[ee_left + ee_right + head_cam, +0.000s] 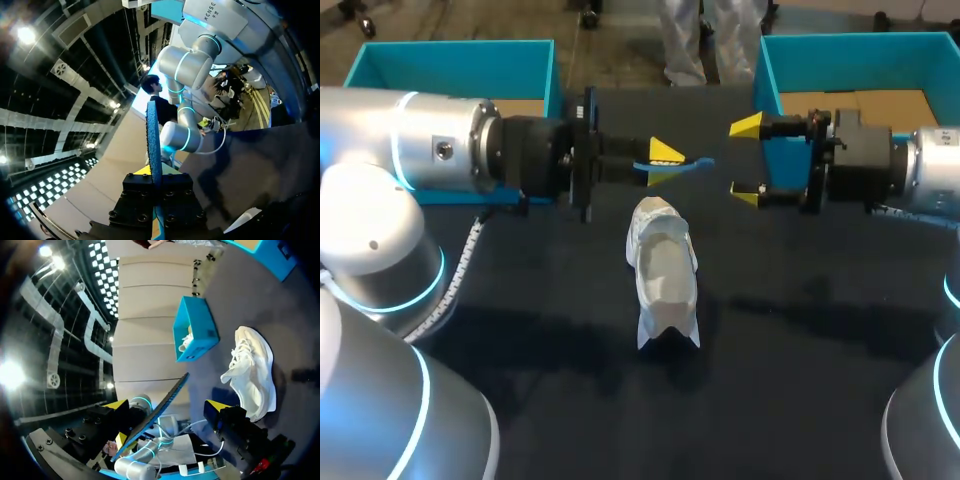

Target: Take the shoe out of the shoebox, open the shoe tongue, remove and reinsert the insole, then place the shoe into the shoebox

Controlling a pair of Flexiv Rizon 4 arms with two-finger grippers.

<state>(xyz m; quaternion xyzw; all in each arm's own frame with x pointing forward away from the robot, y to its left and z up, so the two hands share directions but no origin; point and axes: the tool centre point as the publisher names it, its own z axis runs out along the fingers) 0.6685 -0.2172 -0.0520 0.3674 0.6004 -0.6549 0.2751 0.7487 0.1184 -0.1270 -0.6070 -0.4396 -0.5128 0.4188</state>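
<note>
A white shoe point(665, 268) lies on the dark table, seen in the right wrist view as well point(252, 372). Above its far end my left gripper point(665, 162) is shut on a thin blue insole point(692, 163), held edge-on. In the left wrist view the insole point(153, 135) sticks straight out from between the fingers of the left gripper point(155, 176). My right gripper point(746, 160) faces it, fingers wide open and holding nothing. The insole's free end point(162, 407) points into the gap of the right gripper point(167, 405) without touching either finger.
A teal box point(455, 62) stands at the back left behind my left arm. In the right wrist view this box point(196, 330) shows something white inside. A second teal box point(860, 50) with brown cardboard inside stands at the back right.
</note>
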